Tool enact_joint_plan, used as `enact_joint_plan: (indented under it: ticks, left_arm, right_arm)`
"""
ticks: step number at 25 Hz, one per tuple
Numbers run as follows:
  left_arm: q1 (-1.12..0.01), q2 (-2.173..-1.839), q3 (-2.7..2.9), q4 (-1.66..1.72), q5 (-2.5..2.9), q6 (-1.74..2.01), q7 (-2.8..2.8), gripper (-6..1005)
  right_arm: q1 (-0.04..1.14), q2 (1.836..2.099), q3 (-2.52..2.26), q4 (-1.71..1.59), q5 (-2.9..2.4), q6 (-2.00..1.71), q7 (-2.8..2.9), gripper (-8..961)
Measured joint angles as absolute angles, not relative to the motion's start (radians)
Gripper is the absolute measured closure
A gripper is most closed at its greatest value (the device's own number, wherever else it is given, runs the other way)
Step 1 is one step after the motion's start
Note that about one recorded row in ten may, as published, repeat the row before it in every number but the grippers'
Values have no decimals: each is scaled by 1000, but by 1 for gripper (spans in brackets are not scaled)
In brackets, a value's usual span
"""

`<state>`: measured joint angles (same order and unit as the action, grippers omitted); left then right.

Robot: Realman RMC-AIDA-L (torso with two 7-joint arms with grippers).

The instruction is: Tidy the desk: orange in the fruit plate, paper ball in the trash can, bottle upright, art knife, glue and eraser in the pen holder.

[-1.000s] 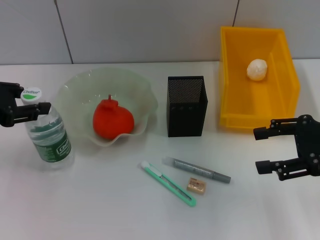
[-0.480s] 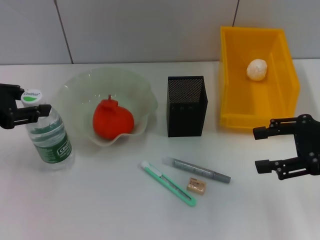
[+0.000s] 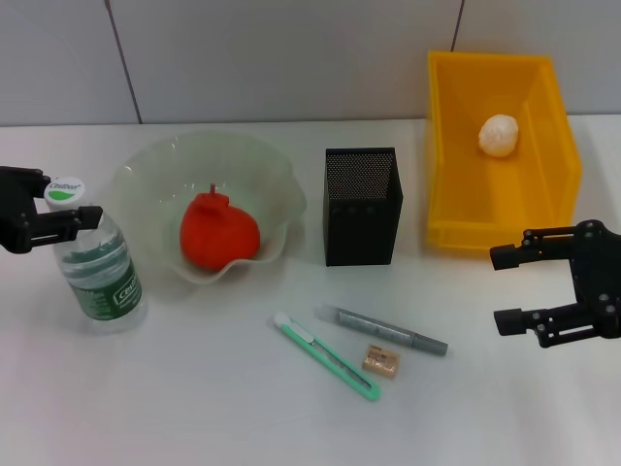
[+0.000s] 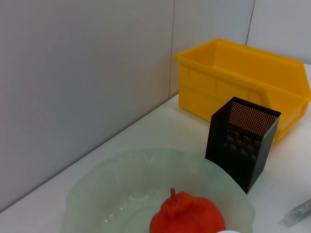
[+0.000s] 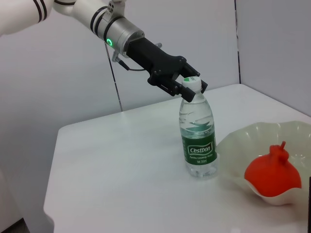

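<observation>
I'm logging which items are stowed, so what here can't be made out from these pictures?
- Pen holder contents: head view, mesh walls hide its floor.
- Left gripper at the bottle neck: right wrist view, finger contact unclear.
- Glue: left wrist view, cut off by the edge.
- Right gripper: head view, open over the table, holding nothing.

White table against a grey panelled wall

The smooth white rectangular table [image 3: 194,408] meets a pale grey wall [image 3: 291,58] split by thin dark vertical seams; light is even.
</observation>
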<state>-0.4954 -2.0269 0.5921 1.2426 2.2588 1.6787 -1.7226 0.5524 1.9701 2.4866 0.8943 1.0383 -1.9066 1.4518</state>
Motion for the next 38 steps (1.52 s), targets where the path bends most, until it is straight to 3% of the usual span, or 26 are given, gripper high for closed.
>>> enact_joint_plan:
  ticks: [7,20,28,32,37,38]
  left_arm:
    - [-495,-2027,586,1242,2253,1676,-1723,550]
    - [-486,-2029,580,1248,2232,1674,-1729,353]
    - [-426,-1980,553,1269,1857,1724,-1756,304]
    - [-392,-1995,560,1205,1620,1821,-1776,192]
    - [-397,-2015,593,1141,1607,1872,-1763,191]
    - [-407,-2041,675,1061,1612,1896,-1709,191]
  right_arm:
    - [554,1970,2487,894,1038,-1907,1453,166]
    - [554,1968,2487,894,1038,-1910,1453,166]
    - [554,1968,2487,894,1040,-1908,1453,166]
    - [561,1968,2487,894,1047,-1907,1453,166]
    - [572,1969,2488,889,1048,-1897,1453,166]
    - [572,1969,2488,889,1048,-1897,1453,166]
